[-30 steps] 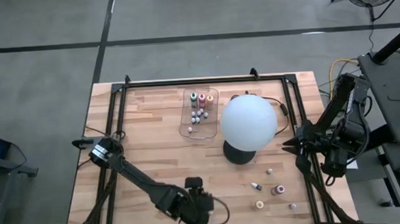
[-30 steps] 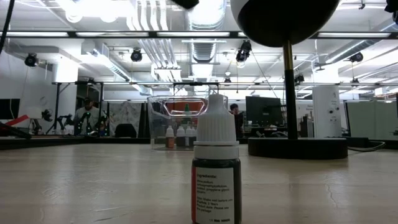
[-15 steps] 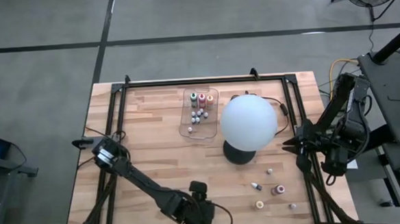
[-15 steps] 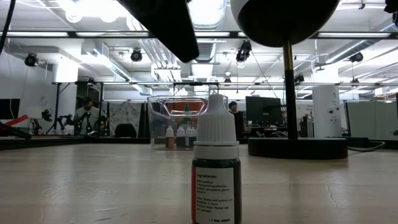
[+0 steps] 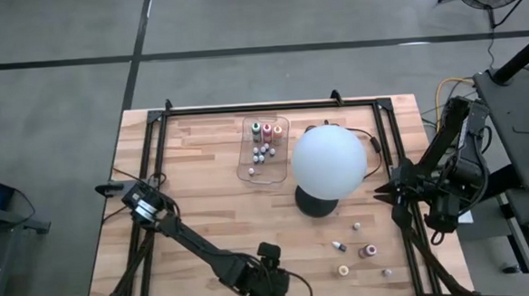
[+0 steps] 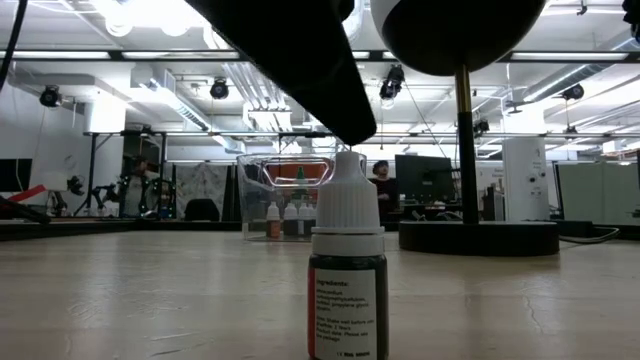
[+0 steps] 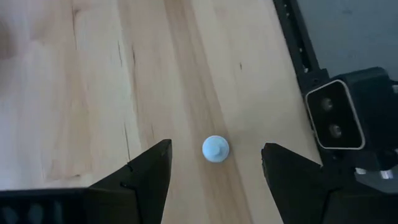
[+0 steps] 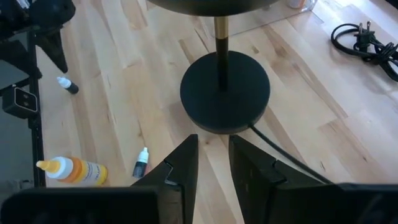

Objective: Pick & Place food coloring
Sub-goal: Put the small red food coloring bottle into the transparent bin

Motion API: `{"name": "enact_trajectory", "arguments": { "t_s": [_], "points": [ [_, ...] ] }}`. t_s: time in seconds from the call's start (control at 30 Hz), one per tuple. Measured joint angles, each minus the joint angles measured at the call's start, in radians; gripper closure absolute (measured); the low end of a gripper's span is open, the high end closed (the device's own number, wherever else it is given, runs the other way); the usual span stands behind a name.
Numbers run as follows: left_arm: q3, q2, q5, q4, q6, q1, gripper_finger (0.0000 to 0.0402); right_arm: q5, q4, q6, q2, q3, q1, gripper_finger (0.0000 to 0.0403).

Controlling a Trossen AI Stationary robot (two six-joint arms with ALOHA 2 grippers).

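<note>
A small dark food coloring bottle [image 6: 347,280] with a white cap [image 7: 216,149] stands upright on the wooden table near its near edge. My left gripper [image 7: 214,163] hangs open over it, one finger on each side of the cap and clear of it. In the low view one dark finger [image 6: 300,60] ends just above the cap. More food coloring bottles stand in the clear tray [image 5: 250,167] at the back. Others lie loose at the near right [image 5: 368,249], among them a yellow one [image 8: 71,169]. My right gripper [image 8: 213,163] waits slightly open at the right edge with nothing in it.
A big white globe [image 5: 329,161] on a black base [image 8: 225,92] stands in the middle right, its cord [image 8: 367,40] trailing toward the back. The low camera's housing [image 7: 336,118] sits at the near edge, close to the bottle. Black frame rails run along the table's sides.
My left gripper has come down toward the bottle and shifted a little toward the table's near edge, rolling as it went. Its finger now reaches just above the white cap. The bottle has not moved.
</note>
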Motion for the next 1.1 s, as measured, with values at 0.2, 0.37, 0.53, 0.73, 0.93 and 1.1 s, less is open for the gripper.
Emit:
{"name": "enact_trajectory", "arguments": {
  "t_s": [0.2,0.37,0.53,0.73,0.93,1.1],
  "points": [
    [0.000,0.011,-0.005,0.006,0.000,0.007,0.0181,-0.016,0.000,0.002,0.000,0.000,0.000,0.0318],
    [0.000,0.037,-0.002,0.020,0.002,0.011,0.0181,-0.019,0.001,0.002,-0.001,0.000,0.000,0.0325],
    [0.000,0.039,0.000,0.029,-0.001,0.011,0.0181,-0.024,0.001,0.002,-0.003,0.000,0.000,0.0323],
    [-0.024,0.039,0.001,0.064,0.004,0.018,0.0181,-0.024,0.001,-0.002,-0.003,0.000,0.000,0.0316],
    [-0.054,0.038,0.016,0.098,0.004,0.017,0.0181,-0.024,0.000,-0.006,-0.003,0.000,0.000,0.0322],
    [-0.055,0.038,-0.003,0.090,0.003,0.016,0.0181,-0.025,0.000,-0.003,-0.003,0.000,0.000,0.0325]
  ]
}}
